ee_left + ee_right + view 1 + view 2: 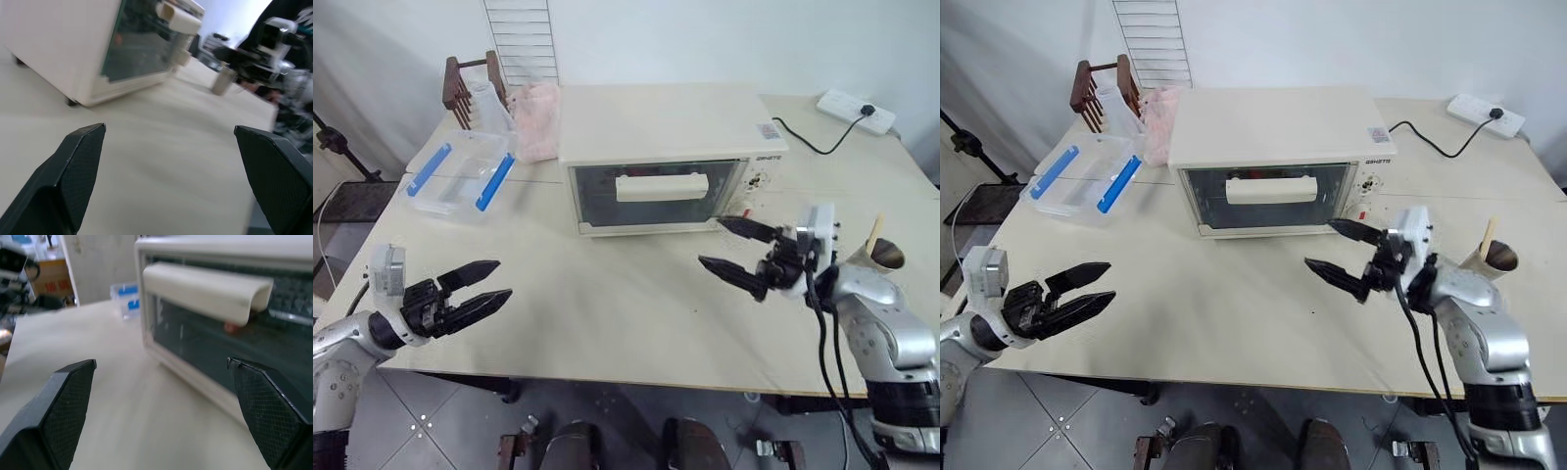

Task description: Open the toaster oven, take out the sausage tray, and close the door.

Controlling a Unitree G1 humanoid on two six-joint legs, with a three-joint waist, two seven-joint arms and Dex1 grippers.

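Note:
The cream toaster oven [666, 132] stands at the middle back of the table, its glass door [656, 196] shut and the bar handle [662, 186] across the front. Through the glass in the right wrist view a small reddish shape [234, 326] shows under the handle; the sausage tray is hidden inside. My right gripper [736, 248] hovers open just right of the oven's front corner, pointing left toward the door. Near the table's front left edge my left gripper [480, 289] stands open and holds nothing.
A clear plastic box with blue clips [460, 171] lies left of the oven, a wooden rack [470, 88] and pink cloth [538, 117] behind it. A power strip [855, 110] with black cord sits back right. A metal cup [881, 255] with a wooden stick stands by my right arm.

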